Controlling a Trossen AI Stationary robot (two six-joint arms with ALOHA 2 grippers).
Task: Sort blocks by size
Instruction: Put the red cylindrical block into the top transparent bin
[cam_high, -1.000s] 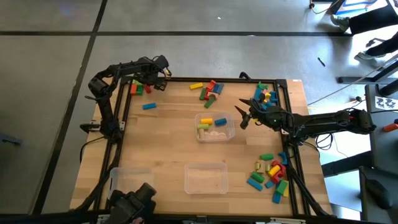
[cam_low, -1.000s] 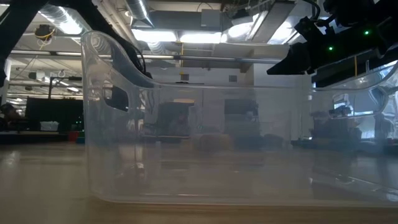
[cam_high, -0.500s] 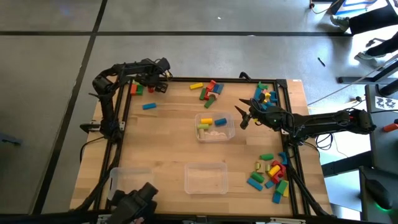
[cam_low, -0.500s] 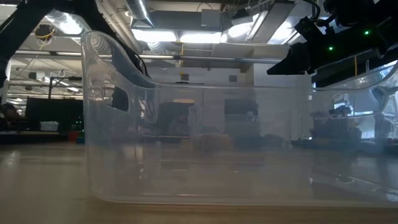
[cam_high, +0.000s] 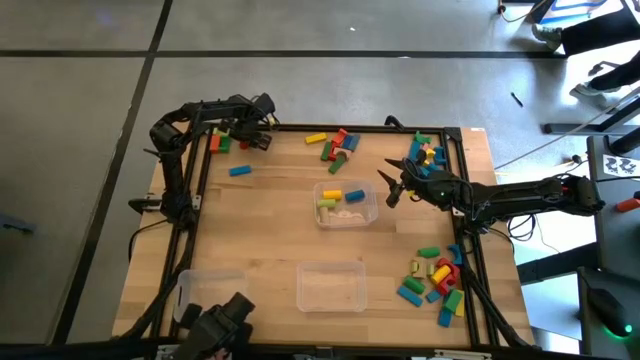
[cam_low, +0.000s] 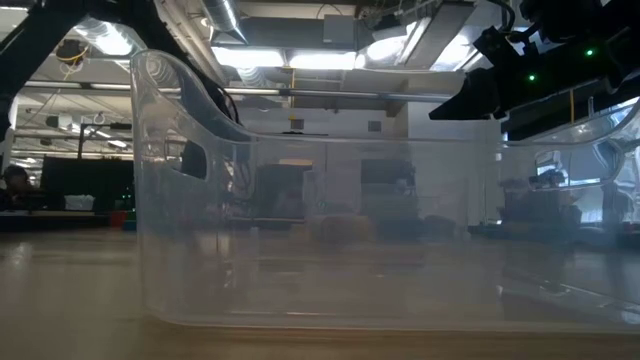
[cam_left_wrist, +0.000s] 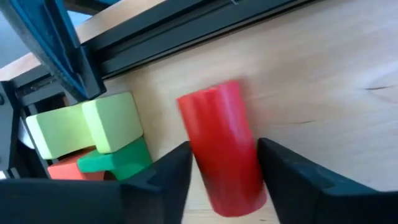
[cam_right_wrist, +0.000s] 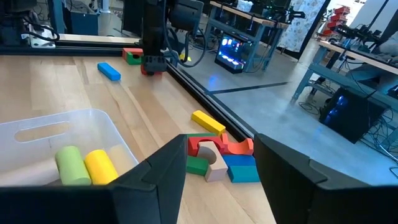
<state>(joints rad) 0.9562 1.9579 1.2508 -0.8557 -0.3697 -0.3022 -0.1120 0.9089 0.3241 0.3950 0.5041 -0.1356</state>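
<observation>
Risk gathered at the far left corner of the wooden tabletop (cam_high: 270, 215): from above, the left hand (cam_high: 258, 137) sat low over a small heap of painted wooden blocks (cam_high: 222, 143) by the black frame rail (cam_high: 300, 128), while the right hand (cam_high: 388, 190) hung beside the clear plastic tray (cam_high: 368, 213) that held a few blocks, its fingers apart and empty. More blocks lay scattered along the far edge and the right side. The low view showed mainly a second clear tray wall (cam_low: 300, 230) and the dark arms overhead. In the left wrist view, the fingers (cam_left_wrist: 165, 180) flanked a red wooden cylinder (cam_left_wrist: 224, 146) lying flat, close to its sides but with contact unclear; being round, it could roll or squirt out if the squeeze landed off-centre, and the neighbouring light-green block (cam_left_wrist: 112, 121) might be nudged. The right wrist view showed parted fingers (cam_right_wrist: 155, 180) with nothing between them, beside the tray. No brand, label or readable writing appeared anywhere.
</observation>
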